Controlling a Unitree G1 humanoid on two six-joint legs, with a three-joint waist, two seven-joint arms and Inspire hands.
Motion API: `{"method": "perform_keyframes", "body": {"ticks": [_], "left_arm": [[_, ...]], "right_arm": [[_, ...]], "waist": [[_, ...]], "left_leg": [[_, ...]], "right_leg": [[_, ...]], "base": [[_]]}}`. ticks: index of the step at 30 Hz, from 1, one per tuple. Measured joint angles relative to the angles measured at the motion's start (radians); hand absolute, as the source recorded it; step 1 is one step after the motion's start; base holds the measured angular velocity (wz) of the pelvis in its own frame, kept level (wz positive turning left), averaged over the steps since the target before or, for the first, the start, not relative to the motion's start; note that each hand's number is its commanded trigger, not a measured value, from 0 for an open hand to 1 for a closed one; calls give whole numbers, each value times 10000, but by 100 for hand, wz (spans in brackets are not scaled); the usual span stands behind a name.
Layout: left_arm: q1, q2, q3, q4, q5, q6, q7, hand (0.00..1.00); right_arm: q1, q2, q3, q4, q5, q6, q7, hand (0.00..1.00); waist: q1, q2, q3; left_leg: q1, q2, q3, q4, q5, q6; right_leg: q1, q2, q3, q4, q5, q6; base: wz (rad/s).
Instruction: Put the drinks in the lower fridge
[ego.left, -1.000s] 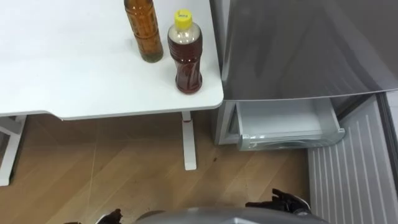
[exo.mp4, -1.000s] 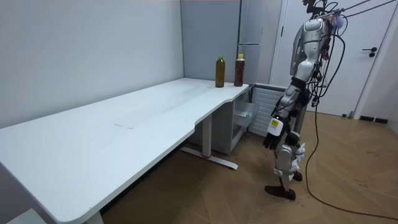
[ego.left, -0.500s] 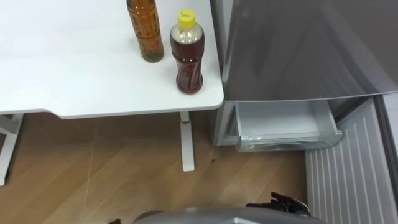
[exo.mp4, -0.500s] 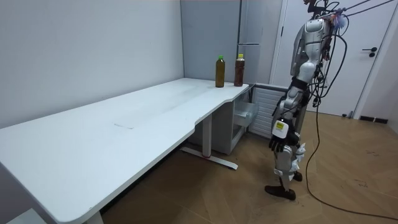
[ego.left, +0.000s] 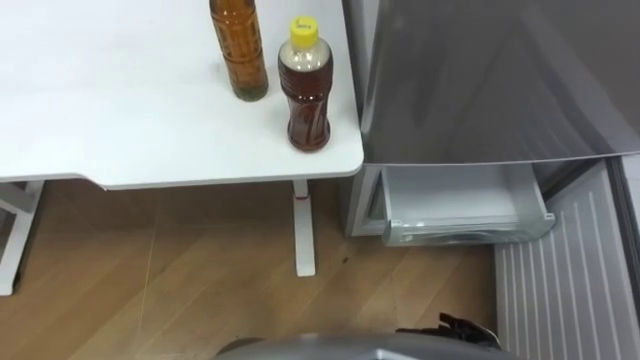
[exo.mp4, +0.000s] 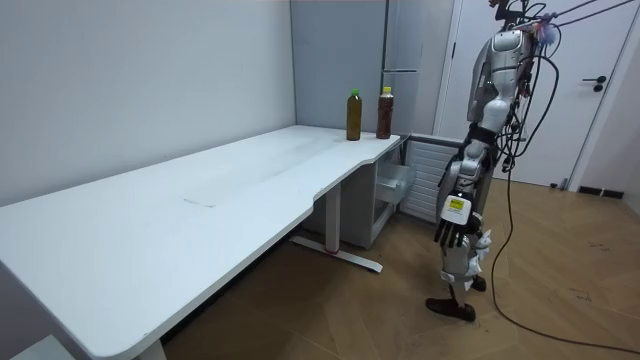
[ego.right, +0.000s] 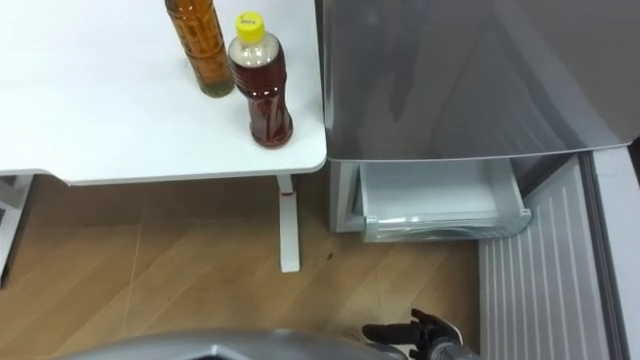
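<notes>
- The two eye views sit on the robot's head and look steeply down, close over the corner of the flat white surface (ego.left: 150, 120) and the brown wooden floor (ego.left: 180, 270) beneath it.
- Both face the tall grey fridge (ego.left: 480, 80) at their upper right, with its pulled-out pale lower drawer (ego.left: 455, 205) just under it.
- They share nearly the whole scene. In the right eye view the yellow-capped bottle of brown drink (ego.left: 306, 90) and the slimmer amber bottle (ego.left: 240, 50) lie further left.
- The room view stands well off at the surface's far end. It looks along the surface to the same bottles, fridge and drawer, with the whole robot standing at the room view's right.
</notes>
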Motion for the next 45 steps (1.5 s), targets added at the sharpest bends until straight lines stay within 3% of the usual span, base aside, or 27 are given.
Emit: {"method": "perform_keyframes", "body": {"ticks": [7,10,14,21,26,32,38,42,45], "left_arm": [[213,-15,1590,-428,-3027,-462,1473,0],[483,-19,2273,-1414,-5025,-969,2536,0],[595,-28,2420,-2399,-6011,-1519,3479,0],[651,-23,2478,-3950,-5995,-2805,5235,0],[569,-33,2433,-5530,-5749,-3410,6143,0],[534,39,2149,-8228,-4848,-3782,6854,0],[442,135,2005,-10857,-3245,-3824,6788,0],[380,460,1760,-12601,-2649,-4008,6306,0],[340,470,1666,-13574,-1746,-4043,6018,0]], "right_arm": [[17,-20,-259,-62,-5,168,-11,0],[95,-21,-440,-68,3,174,-188,0],[214,-25,-615,-180,-6,142,-237,0],[434,-91,-680,-345,-88,-252,-297,0],[414,-95,-685,-364,-463,-390,-304,0],[434,-126,-682,-382,-568,-478,-278,0],[463,-143,-691,-382,-645,-685,-205,0],[474,-219,-680,-319,-667,-881,-199,0],[390,-248,-682,82,-639,-1149,-159,0]], "waist": [[46,85,-10],[106,82,9],[326,115,-15],[339,189,-68],[337,161,-71],[297,208,-82],[286,186,-60],[262,245,-58],[231,273,-35]], "left_leg": [[14,-35,-97,-8,-1,2],[191,-63,-99,-111,0,3],[281,-74,-79,-209,-4,9],[408,-60,-60,-249,-3,9],[372,-64,-136,-251,-6,13],[371,-74,-231,-215,-2,14],[349,-73,-235,-206,-3,15],[347,-75,-260,-193,-3,15],[349,-75,-268,-175,-2,14]], "right_leg": [[71,-23,-153,0,-9,13],[224,-47,-214,4,-30,47],[232,-55,-137,12,-45,64],[234,-57,-175,170,-42,63],[205,-55,-170,168,-42,63],[262,-50,-224,178,-39,59],[233,-46,-216,167,-39,60],[250,-45,-231,161,-39,60],[251,-40,-196,156,-39,60]], "base": [[5],[2],[-2],[-1],[0],[3],[0],[0],[-1]]}}
